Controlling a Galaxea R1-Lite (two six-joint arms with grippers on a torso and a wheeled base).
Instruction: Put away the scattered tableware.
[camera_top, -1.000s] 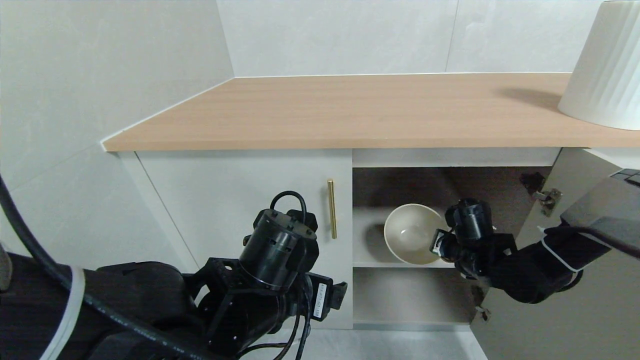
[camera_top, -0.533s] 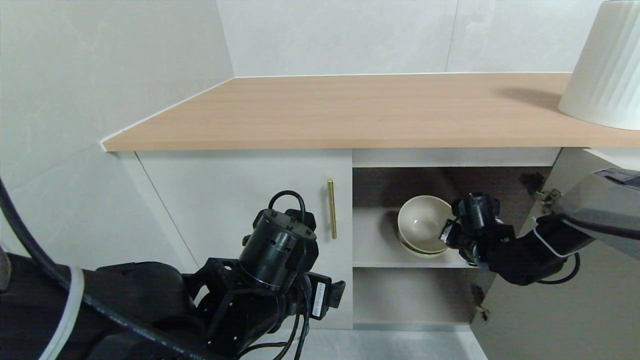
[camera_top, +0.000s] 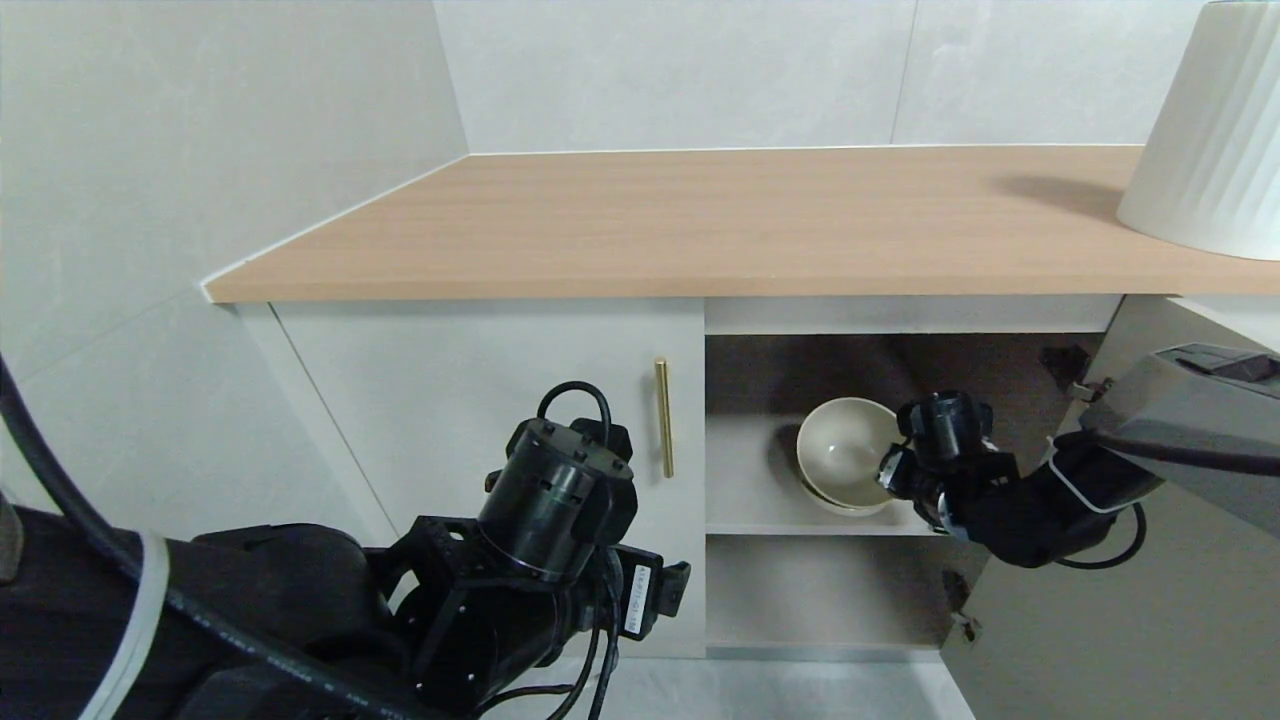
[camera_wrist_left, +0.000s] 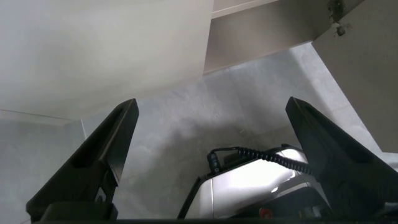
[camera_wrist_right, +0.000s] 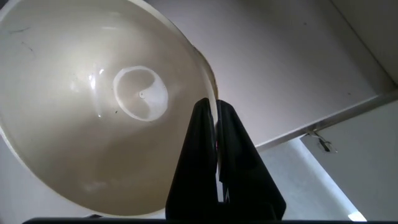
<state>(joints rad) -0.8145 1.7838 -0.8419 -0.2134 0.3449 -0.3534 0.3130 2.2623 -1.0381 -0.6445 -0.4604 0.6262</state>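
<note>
A cream bowl (camera_top: 845, 450) is tilted on its side over the middle shelf (camera_top: 745, 490) of the open cabinet, its inside facing outward. My right gripper (camera_top: 893, 470) is shut on the bowl's rim from the right. The right wrist view shows the thin black fingers (camera_wrist_right: 205, 134) pinching the rim of the bowl (camera_wrist_right: 93, 106). A second cream bowl (camera_top: 830, 498) seems to lie on the shelf just beneath it. My left arm hangs low in front of the closed door. Its gripper (camera_wrist_left: 211, 162) points at the floor, open and holding nothing.
The left cabinet door is closed and has a brass handle (camera_top: 663, 418). The right door (camera_top: 1150, 600) stands open beside my right arm, with a hinge (camera_top: 1085, 385) at the top. A lower shelf (camera_top: 820, 590) lies below. A white ribbed object (camera_top: 1210, 130) stands on the wooden countertop (camera_top: 700, 220).
My right gripper has carried the bowl deeper into the cabinet and slightly right, down over the bowl on the shelf. The left arm has stayed still.
</note>
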